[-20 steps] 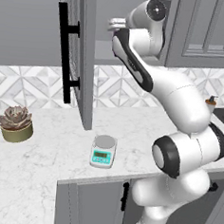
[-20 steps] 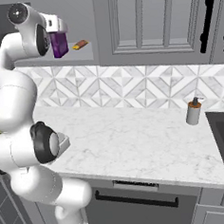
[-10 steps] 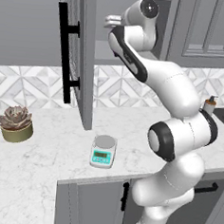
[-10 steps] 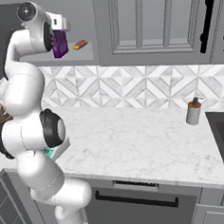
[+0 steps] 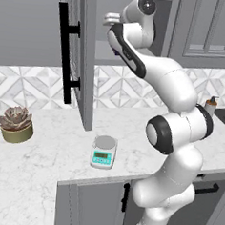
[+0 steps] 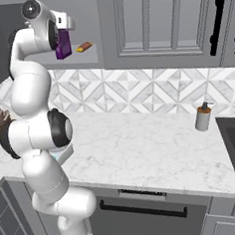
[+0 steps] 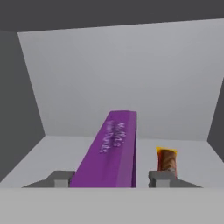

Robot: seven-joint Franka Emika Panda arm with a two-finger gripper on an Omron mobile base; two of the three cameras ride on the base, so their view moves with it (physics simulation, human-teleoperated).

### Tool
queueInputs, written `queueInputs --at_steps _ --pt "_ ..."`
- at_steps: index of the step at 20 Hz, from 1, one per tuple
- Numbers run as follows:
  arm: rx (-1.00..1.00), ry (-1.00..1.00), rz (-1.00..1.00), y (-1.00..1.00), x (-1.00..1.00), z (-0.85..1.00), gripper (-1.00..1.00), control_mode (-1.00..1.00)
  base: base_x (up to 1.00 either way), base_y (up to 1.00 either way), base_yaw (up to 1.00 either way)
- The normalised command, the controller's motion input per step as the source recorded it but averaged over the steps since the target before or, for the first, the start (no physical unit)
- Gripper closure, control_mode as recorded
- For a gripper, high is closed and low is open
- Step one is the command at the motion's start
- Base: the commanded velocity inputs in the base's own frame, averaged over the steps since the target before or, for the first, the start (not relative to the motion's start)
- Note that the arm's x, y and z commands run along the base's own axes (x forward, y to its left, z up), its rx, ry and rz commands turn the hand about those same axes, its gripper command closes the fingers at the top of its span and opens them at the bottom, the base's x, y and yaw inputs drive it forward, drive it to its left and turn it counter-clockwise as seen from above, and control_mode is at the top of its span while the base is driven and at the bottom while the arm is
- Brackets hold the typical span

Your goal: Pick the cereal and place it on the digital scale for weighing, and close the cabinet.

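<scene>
Gripper (image 7: 107,178) reaches into the open cabinet (image 5: 80,59), fingers either side of the cereal (image 7: 110,148) on the shelf; contact cannot be judged, so grasped or not is unclear. Small orange-red item (image 7: 166,159) just right of the box. Digital scale (image 5: 104,151) sits below on the counter (image 5: 43,161), near its front edge.

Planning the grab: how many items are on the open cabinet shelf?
2: the cereal between the gripper's fingertips, and a small orange-red item beside it. Corners may hide more.
</scene>
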Motion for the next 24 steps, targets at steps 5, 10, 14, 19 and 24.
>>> queueInputs --at_steps 5,10,14,19,24 --pt "0.01 0.00 0.00 0.00 0.00 0.00 1.00 -1.00 0.00 0.00 0.00" --pt "0.03 -0.05 0.00 0.00 -0.28 0.00 1.00 -1.00 0.00 0.00 0.00" --pt "0.02 -0.11 0.01 0.01 -0.67 0.00 1.00 -1.00 0.00 0.00 0.00" --pt "0.01 -0.14 0.01 0.00 -0.85 0.02 1.00 -1.00 0.00 0.00 0.00" --pt "0.00 -0.05 0.00 -0.03 -0.94 0.00 1.00 -1.00 0.00 0.00 0.00"
